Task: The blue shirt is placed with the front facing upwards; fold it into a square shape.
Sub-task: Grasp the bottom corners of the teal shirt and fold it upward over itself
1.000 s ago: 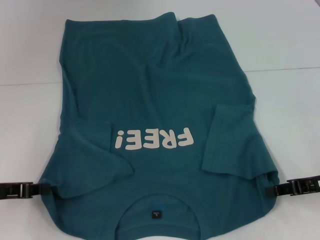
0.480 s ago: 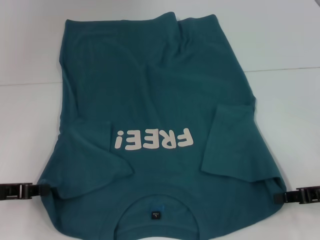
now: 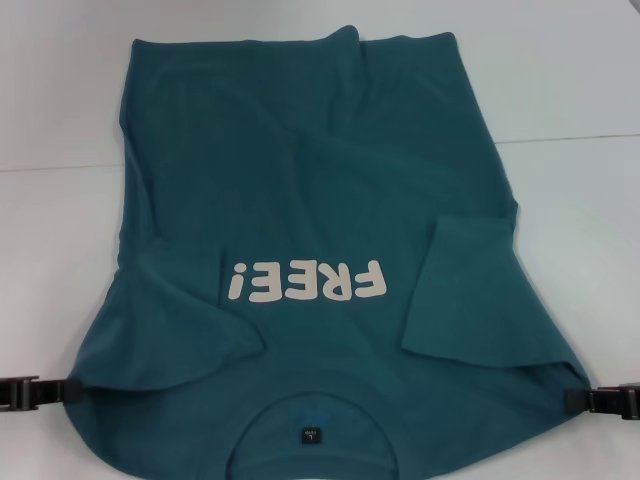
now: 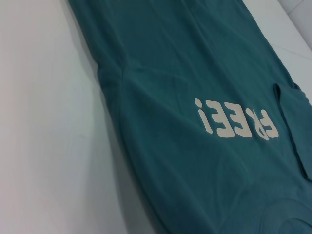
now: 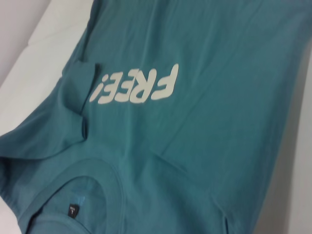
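The blue shirt [image 3: 320, 200] is cut off by the lower edge of the head view; the collar is only partly shown. The print on the neck label [image 5: 73, 210] is too small to read. The left claw [image 3: 70, 390] and right claw [image 3: 570, 400] are cut off at the side edges, with the tips at the shirt's edges; the fingers of both are closed on the cloth. Neither wrist view shows its own claw.

A bare test bench, lab-like: one plain white tabletop [image 3: 570, 200] fills the head view out to every edge, a seam crossing it at the far side. No household or shop furnishings show.
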You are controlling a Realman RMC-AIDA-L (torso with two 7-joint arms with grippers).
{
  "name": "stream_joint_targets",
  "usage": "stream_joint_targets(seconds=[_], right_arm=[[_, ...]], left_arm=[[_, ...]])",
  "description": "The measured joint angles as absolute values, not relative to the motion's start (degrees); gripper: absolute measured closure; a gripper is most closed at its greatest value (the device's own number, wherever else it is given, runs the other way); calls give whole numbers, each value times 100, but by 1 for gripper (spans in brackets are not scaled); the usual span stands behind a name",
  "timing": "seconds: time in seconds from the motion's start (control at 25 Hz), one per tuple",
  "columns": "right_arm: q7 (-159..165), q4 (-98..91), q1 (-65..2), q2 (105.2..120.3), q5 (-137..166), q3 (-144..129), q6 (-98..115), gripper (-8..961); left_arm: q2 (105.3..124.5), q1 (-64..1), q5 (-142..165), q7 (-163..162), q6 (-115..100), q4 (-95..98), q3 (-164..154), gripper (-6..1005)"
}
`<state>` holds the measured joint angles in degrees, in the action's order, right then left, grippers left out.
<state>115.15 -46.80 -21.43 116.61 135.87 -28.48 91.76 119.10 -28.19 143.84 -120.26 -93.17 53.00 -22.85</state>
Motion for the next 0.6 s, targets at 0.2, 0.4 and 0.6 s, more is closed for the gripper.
stream_joint_targets(seconds=[0.2,0.4,0.6], right_arm=[[11375,-4462,-2126,11584,13542,-2794,9185,874],[11198,-4406,-2090,11577,13538,-2794,9273,870],[11078,-4403,-1985,11552,13541,-2795,9383,866]], left_arm=[[11881,-2716,14406,-12023,-9610,5332,-2144,991],[11850,-2585,14409,-12024,-9834,5404,-1934,991],[11837,-2548,14413,-12017,-9941,5406,-1902,991]])
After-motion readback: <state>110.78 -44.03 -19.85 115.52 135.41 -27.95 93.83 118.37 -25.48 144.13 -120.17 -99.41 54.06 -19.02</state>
